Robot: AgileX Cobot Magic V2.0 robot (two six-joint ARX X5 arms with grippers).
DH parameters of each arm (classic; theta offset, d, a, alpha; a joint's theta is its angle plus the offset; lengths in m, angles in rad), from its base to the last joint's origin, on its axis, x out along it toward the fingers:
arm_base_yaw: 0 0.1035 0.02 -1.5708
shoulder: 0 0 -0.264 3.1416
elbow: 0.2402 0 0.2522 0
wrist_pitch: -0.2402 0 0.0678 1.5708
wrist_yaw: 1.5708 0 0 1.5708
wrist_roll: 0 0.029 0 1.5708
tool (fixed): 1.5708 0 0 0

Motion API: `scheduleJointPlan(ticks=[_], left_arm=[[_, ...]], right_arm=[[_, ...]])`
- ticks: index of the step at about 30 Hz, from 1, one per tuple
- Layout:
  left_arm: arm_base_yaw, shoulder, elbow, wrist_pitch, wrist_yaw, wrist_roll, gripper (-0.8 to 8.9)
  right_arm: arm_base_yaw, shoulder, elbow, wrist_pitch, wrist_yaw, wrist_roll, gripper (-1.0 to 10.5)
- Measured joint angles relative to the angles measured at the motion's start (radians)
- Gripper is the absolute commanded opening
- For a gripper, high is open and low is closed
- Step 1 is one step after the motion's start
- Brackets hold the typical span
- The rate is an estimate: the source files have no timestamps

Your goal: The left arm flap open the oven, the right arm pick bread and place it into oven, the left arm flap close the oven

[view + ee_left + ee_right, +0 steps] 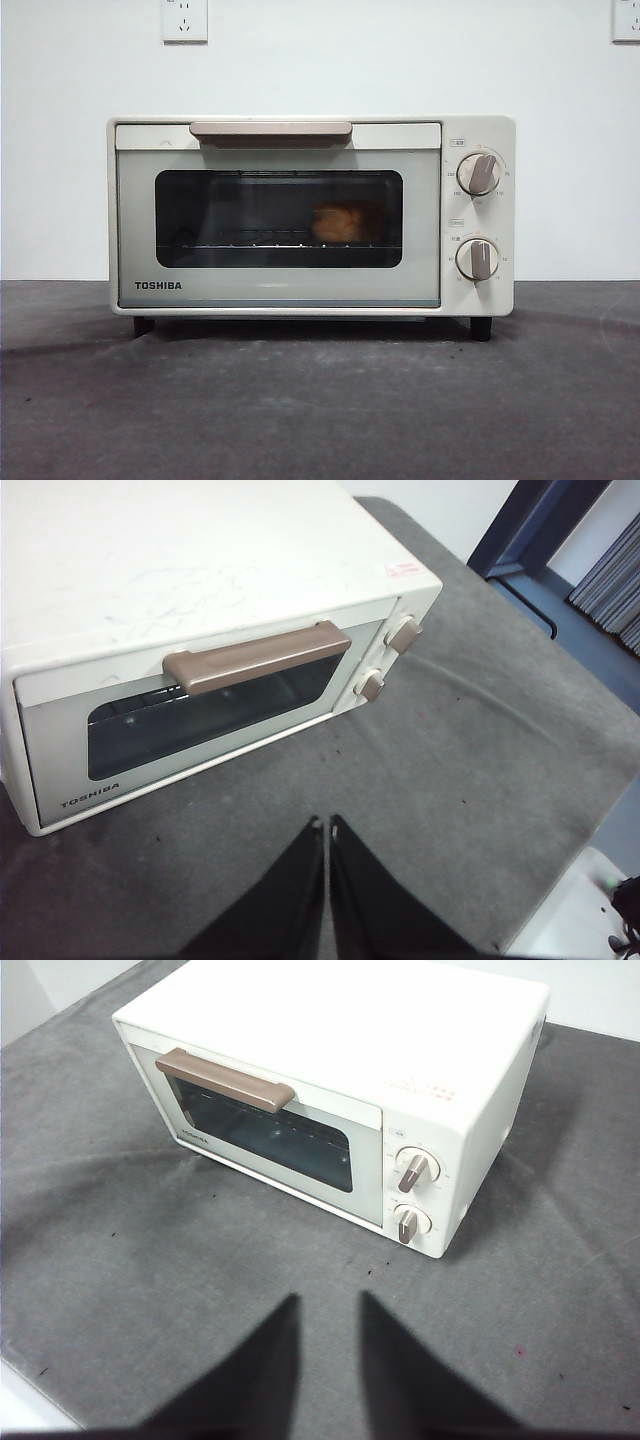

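Note:
The cream-white TOSHIBA oven (310, 215) stands on the grey mat with its door shut and its beige handle (270, 129) at the top. Through the dark window the golden bread (337, 224) sits on the wire rack, right of centre. Neither arm shows in the front view. My left gripper (327, 825) hovers above the mat in front of the oven (200, 630), jaws pressed together and holding nothing. My right gripper (328, 1302) hangs over the mat in front of the oven (340, 1090), jaws apart and empty.
Two beige knobs (479, 173) sit on the oven's right panel. Wall sockets (185, 20) are on the white wall behind. The grey mat (320, 400) stretches in front of the oven. The table's edge and a dark frame (520, 530) show in the left wrist view.

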Motion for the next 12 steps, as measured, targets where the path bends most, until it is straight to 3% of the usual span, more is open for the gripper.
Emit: scheduleJointPlan(ticks=[12], left_arm=[[0.0,0.003,0.0,0.001,-0.001,0.018,0.16]], right_arm=[[0.0,0.0,0.0,0.005,0.0,-0.002,0.2]])
